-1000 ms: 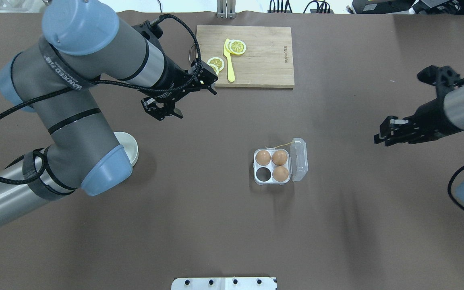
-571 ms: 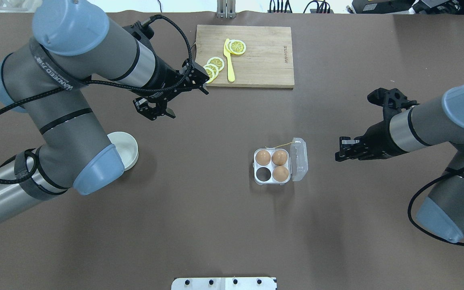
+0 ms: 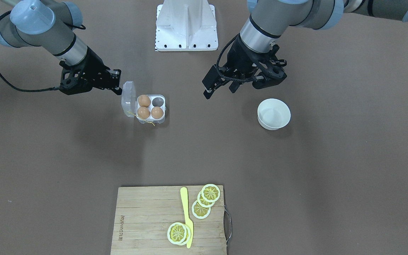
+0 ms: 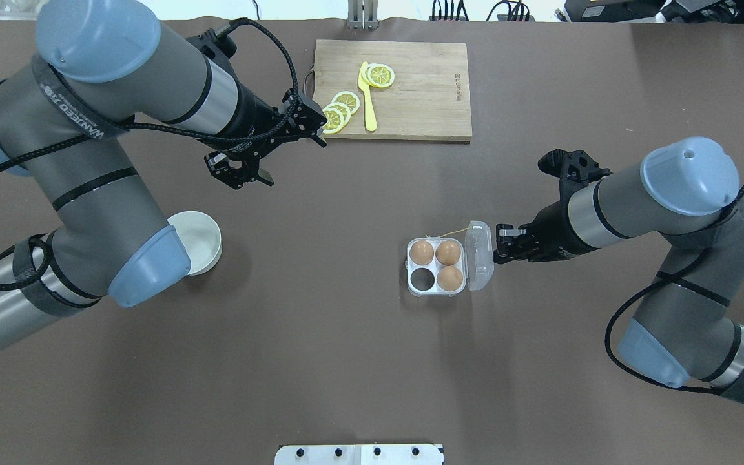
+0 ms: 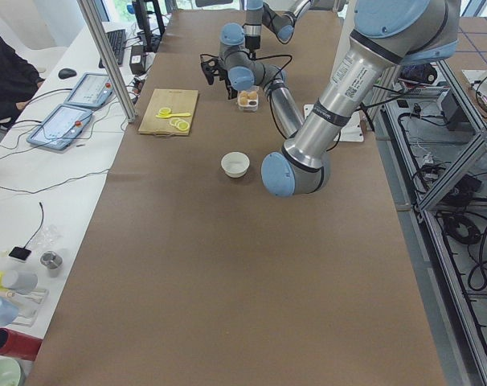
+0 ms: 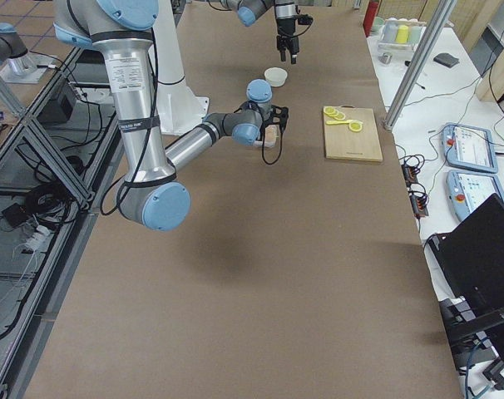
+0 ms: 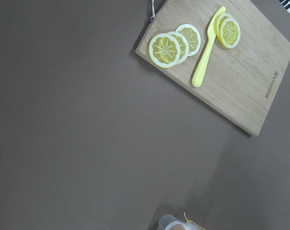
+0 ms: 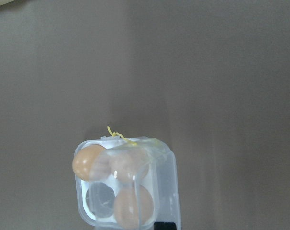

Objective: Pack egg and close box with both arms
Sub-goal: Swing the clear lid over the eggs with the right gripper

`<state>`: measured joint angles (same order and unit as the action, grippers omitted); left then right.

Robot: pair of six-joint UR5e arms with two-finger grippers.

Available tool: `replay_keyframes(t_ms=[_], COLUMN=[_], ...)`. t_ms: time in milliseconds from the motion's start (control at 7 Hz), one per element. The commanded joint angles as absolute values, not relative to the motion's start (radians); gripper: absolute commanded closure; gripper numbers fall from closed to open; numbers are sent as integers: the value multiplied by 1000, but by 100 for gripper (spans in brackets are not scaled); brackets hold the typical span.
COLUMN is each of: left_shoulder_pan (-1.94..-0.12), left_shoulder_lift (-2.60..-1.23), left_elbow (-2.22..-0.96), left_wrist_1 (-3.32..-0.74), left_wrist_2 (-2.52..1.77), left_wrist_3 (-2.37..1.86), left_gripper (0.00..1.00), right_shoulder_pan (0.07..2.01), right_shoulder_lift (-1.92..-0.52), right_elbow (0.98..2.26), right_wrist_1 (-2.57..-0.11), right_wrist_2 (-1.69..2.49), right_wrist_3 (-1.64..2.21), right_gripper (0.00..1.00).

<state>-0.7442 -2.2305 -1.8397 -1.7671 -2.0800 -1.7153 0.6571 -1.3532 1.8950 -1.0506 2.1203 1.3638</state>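
- While the box (image 4: 422, 278) sits just right of centre in the overhead frame, three eggs (image 4: 448, 252) fill its cells, and the lower-left cell shows bare plastic.
- Lid (image 4: 479, 256) is open, swung out to the box's right side in that same frame.
- Thin yellow string (image 4: 452, 231) trails off the box's top edge.
- Right gripper (image 4: 500, 245) is right at the lid's outer edge, centre-right of the frame. Its jaws are shut. Whether a tip touches the lid, I cannot tell.
- Over on the right wrist view, the box fills the lower left, two eggs showing through the clear lid. A black fingertip (image 8: 164, 225) pokes in at the bottom edge.
- Left gripper (image 4: 241, 177) hangs in the upper left of the overhead frame, well apart from the box, jaws released and empty.
- Lower down at the left, a white bowl (image 4: 209, 240) peeks out from under the left arm (image 4: 94, 187).
- Top centre holds a wooden board (image 4: 423, 97), with lemon slices (image 4: 346, 102) and a yellow knife (image 4: 368, 106) lying on it.
- Left wrist view has that board in its upper right, and a corner of the box just creeps in at the bottom edge.
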Motion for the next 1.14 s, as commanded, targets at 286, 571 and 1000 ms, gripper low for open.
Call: replay_keyframes(t_ms=[286, 571, 1000], left_shoulder_pan=[-746, -746, -819], left_shoulder_lift=[-2230, -2180, -2032], left_elbow=[-1842, -1900, -1979], left_wrist_1=[-1767, -1769, -1758], left_wrist_2=[-2080, -2080, -2075], left_wrist_3=[-1717, -1685, -1315], left_gripper=[1, 1, 1], right_shoulder_pan=[605, 588, 745], right_shoulder_lift=[-1188, -1146, -1135], right_elbow=[1826, 1807, 1833], right_wrist_1=[-1057, -1063, -1193], right_wrist_2=[2102, 2077, 2187], right_wrist_3=[1446, 1450, 1440], right_gripper=[100, 100, 1])
